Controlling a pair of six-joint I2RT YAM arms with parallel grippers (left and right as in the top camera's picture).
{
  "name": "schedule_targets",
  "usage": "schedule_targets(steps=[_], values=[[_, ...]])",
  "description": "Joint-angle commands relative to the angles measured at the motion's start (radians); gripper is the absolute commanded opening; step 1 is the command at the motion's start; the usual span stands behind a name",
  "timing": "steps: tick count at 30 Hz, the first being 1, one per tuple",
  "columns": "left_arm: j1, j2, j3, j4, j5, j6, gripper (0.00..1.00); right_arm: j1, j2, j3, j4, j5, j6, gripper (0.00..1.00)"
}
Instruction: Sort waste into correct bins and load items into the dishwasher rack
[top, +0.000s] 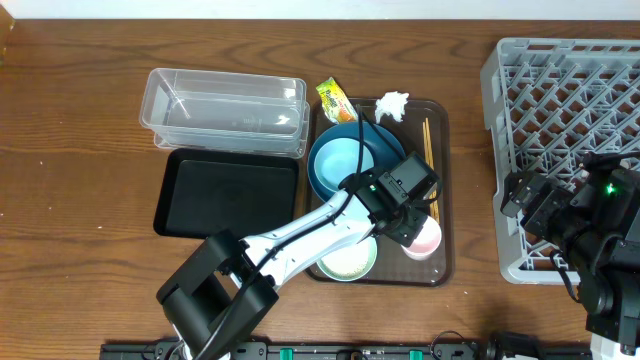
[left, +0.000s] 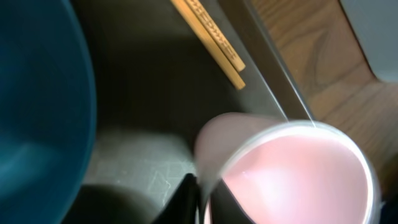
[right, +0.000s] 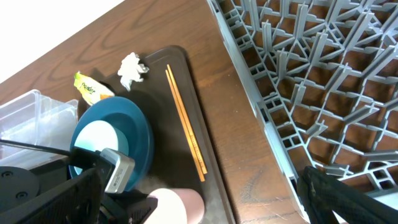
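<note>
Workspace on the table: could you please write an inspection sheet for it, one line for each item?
Surface: brown wooden table; no spill seen.
Job's things: clear tub and black tray at left. Grey rack at right, no dishes seen in it. The brown tray holds the blue plate, light blue bowl, pale bowl, pink cup, chopsticks, tissue and wrapper.
Clutter: nothing seen.
Grippers: left gripper at the pink cup, fingers' grip unclear; right gripper at the rack's edge, state unclear.
Cables: black cable along the left arm.
Surroundings: nothing seen.
</note>
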Motion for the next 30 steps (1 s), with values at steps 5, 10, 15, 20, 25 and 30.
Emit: schedule_targets(steps=[5,10,15,20,25,30], values=[[0.029,-0.128,0.015,-0.016,0.023,-0.014,0.06,-0.007,-0.003,0.019,-0.005,0.001,-0.025,0.99],[0.179,-0.328,0.015,-0.098,0.097,-0.056,0.06,-0.007,-0.003,0.019,0.008,-0.21,-0.177,0.99],[0.472,-0.444,0.015,-0.114,0.507,-0.056,0.06,0.005,0.009,0.019,0.101,-0.666,-0.351,0.97],[0.657,-0.441,0.01,-0.122,0.978,-0.014,0.06,0.065,0.051,0.019,0.177,-0.842,-0.351,0.95],[0.681,-0.44,-0.002,-0.142,1.093,0.012,0.07,0.177,0.108,0.019,0.256,-0.917,-0.355,0.92],[0.679,-0.44,-0.002,-0.142,1.152,0.011,0.07,0.297,0.163,0.019,0.369,-0.933,-0.355,0.91]])
